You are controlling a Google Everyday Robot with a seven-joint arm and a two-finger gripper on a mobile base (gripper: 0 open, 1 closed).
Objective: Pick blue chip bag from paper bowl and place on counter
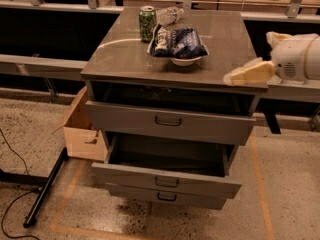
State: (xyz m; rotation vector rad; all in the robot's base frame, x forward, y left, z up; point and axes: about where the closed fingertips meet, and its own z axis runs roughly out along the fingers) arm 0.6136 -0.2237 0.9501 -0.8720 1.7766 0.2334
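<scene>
The blue chip bag (179,42) lies crinkled across the paper bowl (185,61), hiding most of it, on the middle of the counter (125,59). My gripper (249,74) comes in from the right on a white arm (297,57). It hovers at the counter's front right corner, to the right of the bowl and nearer the front edge, apart from the bag. It holds nothing that I can see.
A green soda can (147,23) stands just left of the bag and a clear plastic bottle (169,15) lies behind it. Two cabinet drawers are pulled out, an upper one (170,121) and a lower one (165,176). A cardboard box (82,129) sits left on the floor.
</scene>
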